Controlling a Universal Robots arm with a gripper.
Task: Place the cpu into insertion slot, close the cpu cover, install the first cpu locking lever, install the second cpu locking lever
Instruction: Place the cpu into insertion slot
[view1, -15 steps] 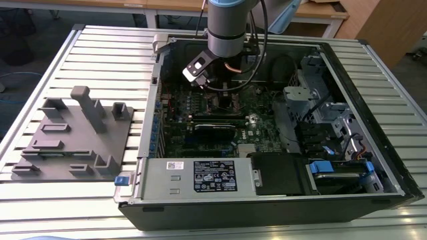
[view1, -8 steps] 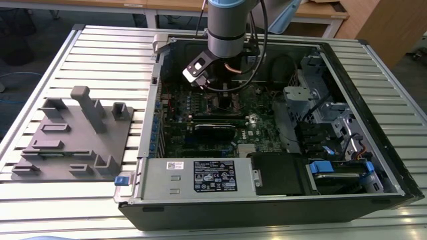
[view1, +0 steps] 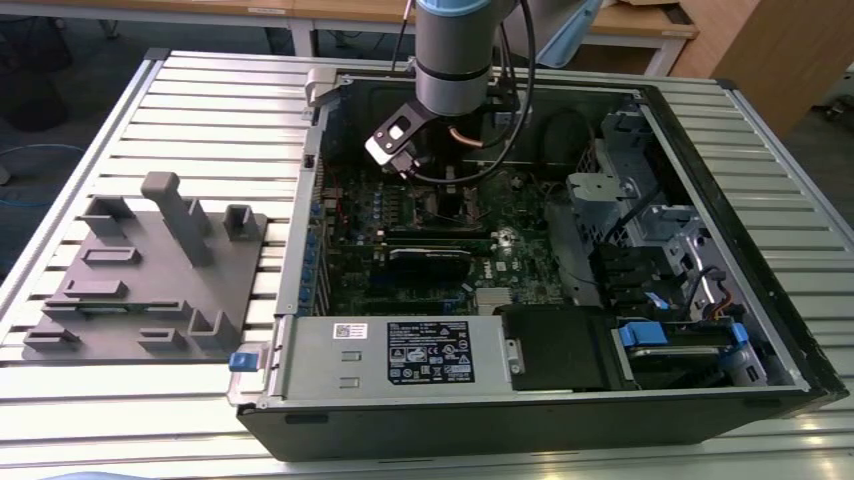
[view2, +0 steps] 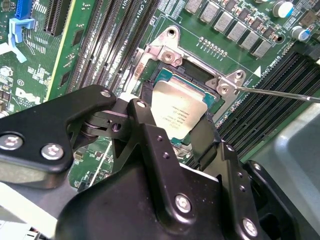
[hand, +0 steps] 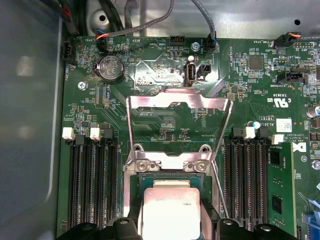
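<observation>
1. In the exterior view, the arm (view1: 454, 50) is seen reaching down into an open computer case (view1: 534, 425) that lies on a slatted metal table (view1: 200, 110).
2. A grey moulded tray (view1: 147, 300) is set on the table beside the case, at the exterior view's left.
3. The gripper (view2: 175, 120) is held over the green circuit board (hand: 240, 85), directly above the socket (view2: 192, 75).
4. The black fingers (view2: 145, 130) are closed to the chip's width, and the chip (view2: 177, 107) is gripped by its two opposite edges.
5. In both wrist views the chip (hand: 170, 210) is placed over the socket (hand: 170, 177) with its grey metal top facing up; whether it is already seated cannot be told.
6. A dark strip of the socket is left showing along one side of the chip.
7. The cover (hand: 180, 101) is tilted up and open, hinged at the socket edge away from the gripper, and the board is visible through its window.
8. A thin metal lever (view2: 280, 92) is seen beside the socket, unlatched and angled away from it.
9. The socket is flanked on both sides by rows of long black memory slots (hand: 92, 185).
</observation>
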